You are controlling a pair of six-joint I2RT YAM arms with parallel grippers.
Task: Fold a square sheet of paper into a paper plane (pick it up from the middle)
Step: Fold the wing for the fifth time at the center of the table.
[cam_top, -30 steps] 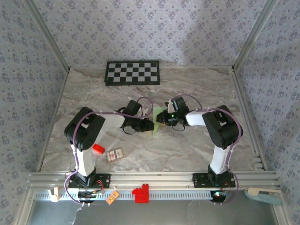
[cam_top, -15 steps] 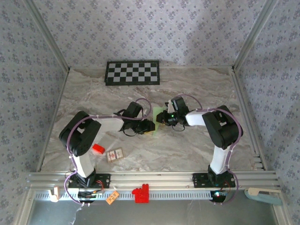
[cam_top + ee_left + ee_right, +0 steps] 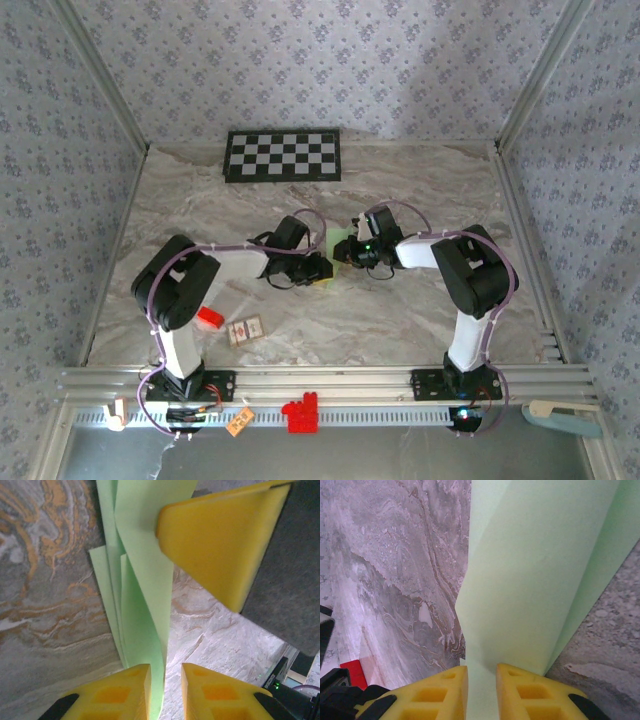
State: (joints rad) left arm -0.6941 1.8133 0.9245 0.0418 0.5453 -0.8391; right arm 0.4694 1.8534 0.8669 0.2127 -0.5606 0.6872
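Gray marble tabletop (image 3: 400, 190) sits inside walls with flowery paper. The left fingers (image 3: 142, 682) are almost shut, and the edge of the green paper (image 3: 145, 605) runs between them, so they seem to pinch it. The right fingers (image 3: 459, 682) are almost shut too, and they hold the same paper from the other side. The paper stands up on its edge in the middle of the tabletop, between the two arms. Farther out lie a small red block (image 3: 209, 318) and a little card (image 3: 246, 329) near the left arm. A checkerboard (image 3: 283, 155) lies at the back.

The job looks partly done. The paper is held and already bent into layers, but it is not a pointy plane yet. More folds are likely left.

From above, the paper is just a tiny green bit. The left wrist view is close enough to show several thin layers spread apart. The right wrist view shows one wide, smooth, curved side.
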